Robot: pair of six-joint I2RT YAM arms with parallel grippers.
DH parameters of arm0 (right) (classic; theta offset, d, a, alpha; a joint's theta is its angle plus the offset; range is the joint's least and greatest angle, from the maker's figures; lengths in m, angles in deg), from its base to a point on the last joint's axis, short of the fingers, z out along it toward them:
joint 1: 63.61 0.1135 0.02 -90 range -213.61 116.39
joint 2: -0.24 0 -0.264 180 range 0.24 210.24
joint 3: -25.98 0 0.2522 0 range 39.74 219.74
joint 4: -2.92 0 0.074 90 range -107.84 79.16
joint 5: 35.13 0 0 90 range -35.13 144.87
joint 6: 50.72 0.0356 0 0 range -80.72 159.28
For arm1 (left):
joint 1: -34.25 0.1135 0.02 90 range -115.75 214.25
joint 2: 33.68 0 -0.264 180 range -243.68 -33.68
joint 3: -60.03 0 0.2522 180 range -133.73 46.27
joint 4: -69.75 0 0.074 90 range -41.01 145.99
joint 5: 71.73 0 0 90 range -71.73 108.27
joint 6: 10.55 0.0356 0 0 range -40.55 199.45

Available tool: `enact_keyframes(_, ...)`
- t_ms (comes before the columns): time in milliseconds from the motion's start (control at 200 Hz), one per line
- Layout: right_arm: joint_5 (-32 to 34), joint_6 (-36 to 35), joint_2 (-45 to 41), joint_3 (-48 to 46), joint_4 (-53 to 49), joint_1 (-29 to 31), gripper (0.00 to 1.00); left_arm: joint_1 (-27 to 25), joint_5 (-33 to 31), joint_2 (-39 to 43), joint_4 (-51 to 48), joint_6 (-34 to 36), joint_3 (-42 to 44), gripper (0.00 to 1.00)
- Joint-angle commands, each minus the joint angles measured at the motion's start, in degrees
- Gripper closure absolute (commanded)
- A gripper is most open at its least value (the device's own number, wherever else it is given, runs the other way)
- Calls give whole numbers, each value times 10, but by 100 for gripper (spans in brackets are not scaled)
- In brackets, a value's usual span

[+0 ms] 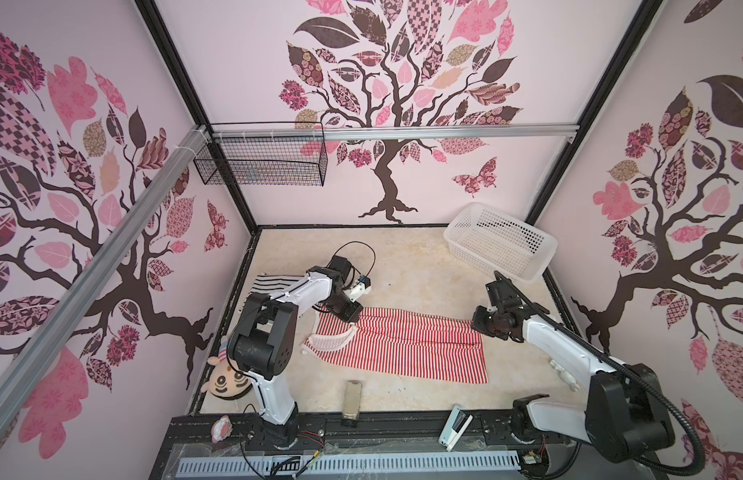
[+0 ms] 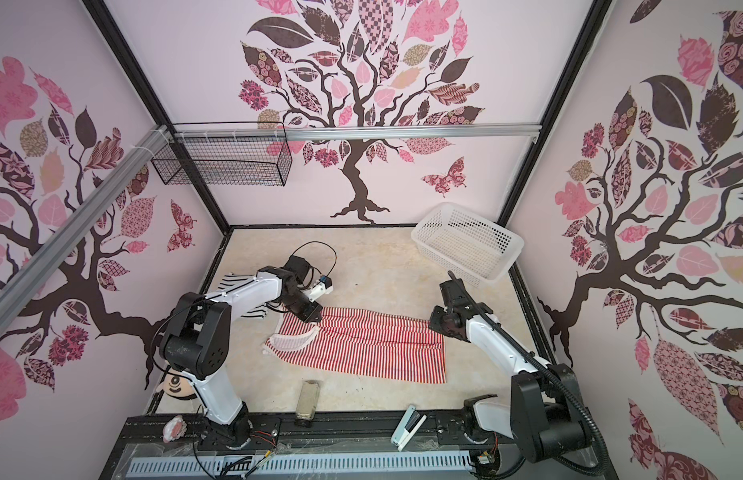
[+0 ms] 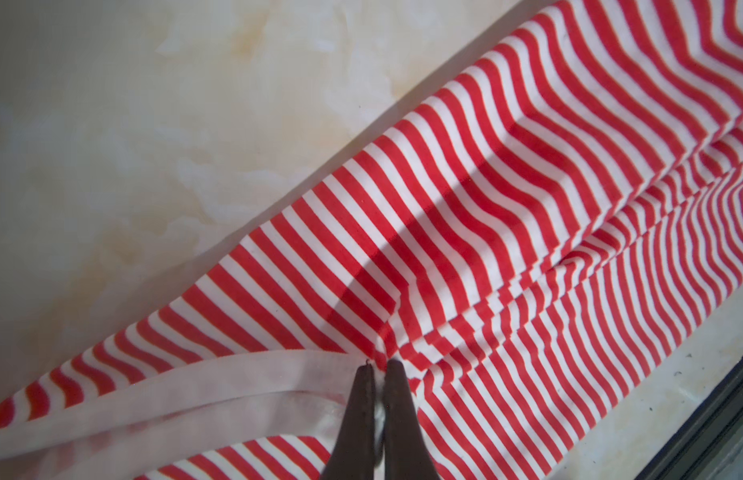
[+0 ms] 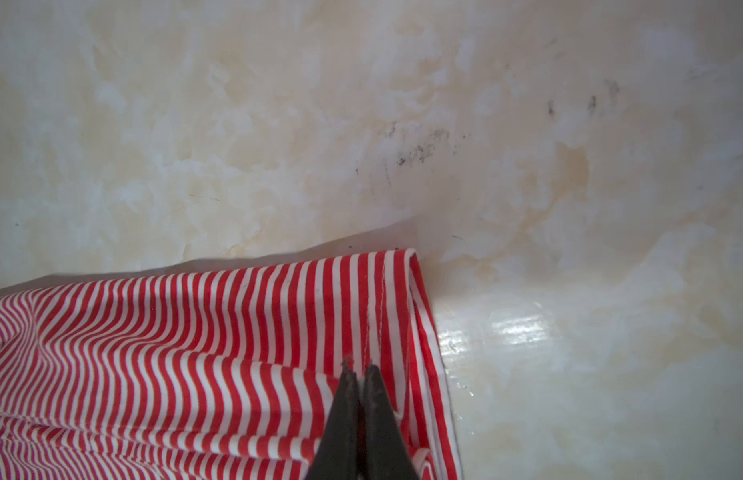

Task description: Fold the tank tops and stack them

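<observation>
Just behind the red-and-white tank top (image 1: 403, 349), bare counter (image 1: 424, 266) lies open. Left hand (image 3: 380, 368) and right hand (image 4: 360, 370) clamp shut on cloth in from its far edge; stripes ripple.

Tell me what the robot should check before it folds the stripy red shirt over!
1. Left gripper pinching the red-and-white tank top beside its white trim: ok.
2. Right gripper pinching near the hem: ok.
3. Both pinches in from the same far edge: ok.
4. Cloth smooth: not ok, creases run along it.
5. Black-and-white tank top folded: cannot tell, the left arm hides most of it.
</observation>
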Motion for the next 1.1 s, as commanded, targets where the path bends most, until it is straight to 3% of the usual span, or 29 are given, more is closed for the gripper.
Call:
enact_keyframes(0, 10, 16, -14, -11, -11, 9, 98, 0, 6, 23, 5, 6, 23, 100)
enact_keyframes(185, 31, 30, -21, -28, -18, 13, 98, -5, 21, 36, 2, 9, 47, 99)
enact_keyframes(270, 43, 34, -25, -32, -22, 13, 96, -7, 23, 40, -4, 12, 52, 86)
enact_keyframes(340, 41, 38, -22, -32, -24, 12, 85, -8, 18, 44, -8, 12, 53, 75)
enact_keyframes(440, 31, 42, -24, -23, -30, 13, 68, -8, -1, 61, -14, 13, 51, 71)
enact_keyframes(560, 30, 53, -45, -5, -42, 21, 62, -8, -22, 98, -23, 11, 37, 68)
enact_keyframes(785, 15, 89, -16, 17, -15, 84, 68, -19, 24, 85, -13, -18, -7, 65)
enact_keyframes(920, 12, 100, 24, 10, 18, 91, 79, -61, -6, 25, -9, -14, -45, 65)
enact_keyframes(1096, 17, 104, 49, -20, 37, 91, 84, -94, -29, -20, -4, -8, -49, 66)
